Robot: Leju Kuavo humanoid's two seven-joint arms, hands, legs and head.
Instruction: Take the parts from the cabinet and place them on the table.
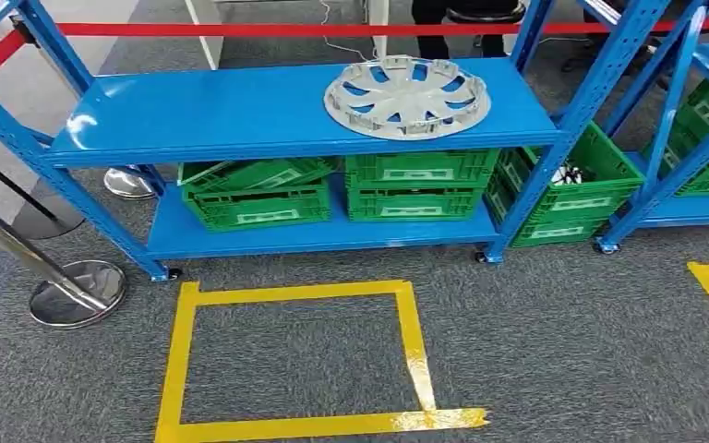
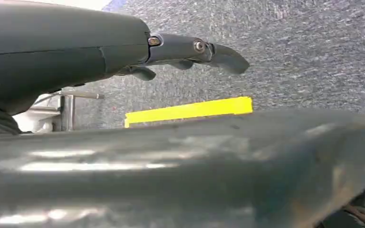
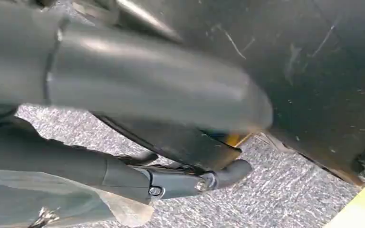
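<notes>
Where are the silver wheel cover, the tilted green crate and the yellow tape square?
silver wheel cover (image 1: 408,96), head view, on its centre hub.
tilted green crate (image 1: 257,173), head view, on its front wall.
yellow tape square (image 1: 295,293), head view, on its far strip.

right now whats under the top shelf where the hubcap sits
Green crates sit on the lower shelf beneath the top shelf holding the hubcap. The top shelf covers their openings, so contents stay hidden.

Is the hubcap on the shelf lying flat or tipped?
Flat: the hubcap rests with its whole rim on the top shelf.
</notes>
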